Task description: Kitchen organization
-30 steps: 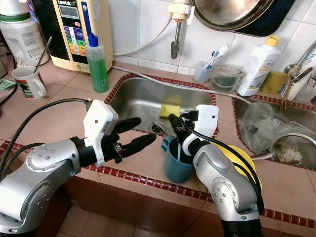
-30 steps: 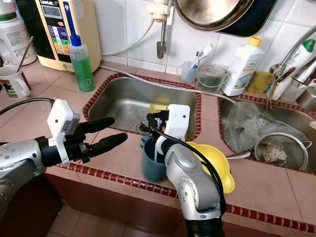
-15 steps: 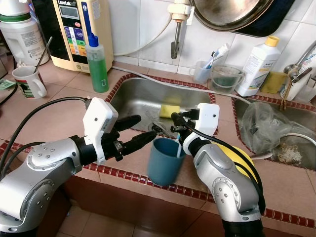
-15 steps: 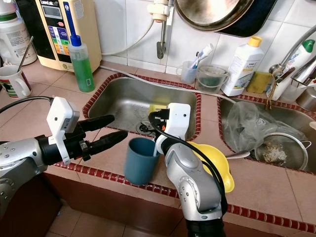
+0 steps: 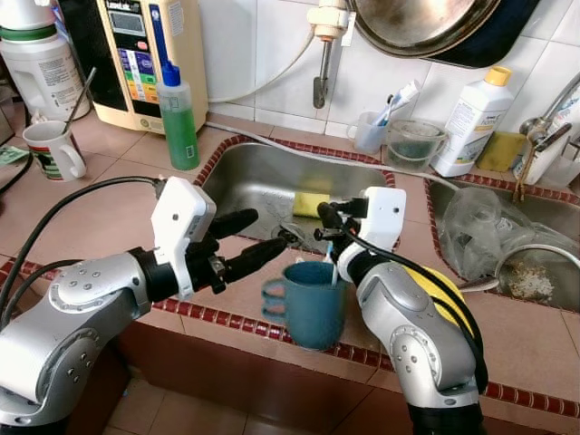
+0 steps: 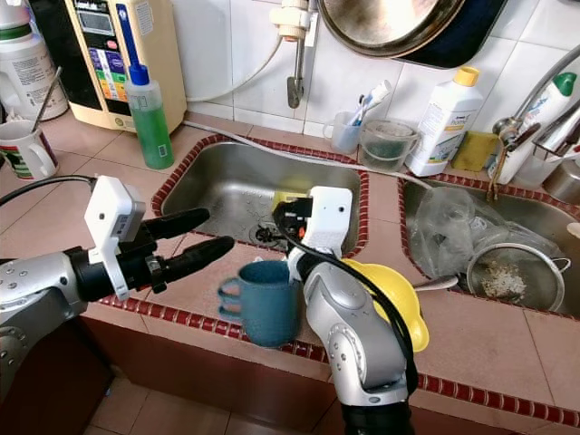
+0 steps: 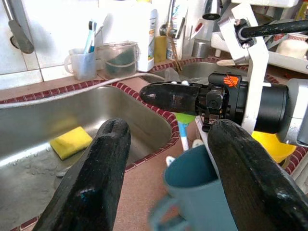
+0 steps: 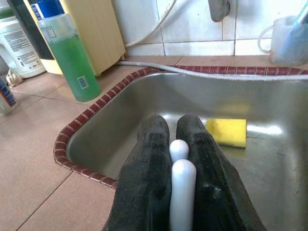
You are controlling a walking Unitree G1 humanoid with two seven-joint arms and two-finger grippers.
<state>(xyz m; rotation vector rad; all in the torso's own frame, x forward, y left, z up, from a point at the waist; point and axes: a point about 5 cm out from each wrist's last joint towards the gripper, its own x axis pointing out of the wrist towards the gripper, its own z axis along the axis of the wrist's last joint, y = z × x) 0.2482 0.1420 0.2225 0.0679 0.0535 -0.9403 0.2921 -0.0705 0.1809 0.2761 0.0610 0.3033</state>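
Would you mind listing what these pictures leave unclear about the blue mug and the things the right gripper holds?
- Blue mug: motion-blurred in the eye views, so whether it rests on the counter is unclear.
- White handles in the right gripper: their lower ends are hidden inside the mug.
- Left gripper: open beside the mug; contact unclear.

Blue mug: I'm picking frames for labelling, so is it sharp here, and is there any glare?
Left eye view: the blue mug is smeared, its handle doubled. Left wrist view: its handle is blurred too. Right wrist view: a bright reflection on the sink floor beside the yellow sponge.
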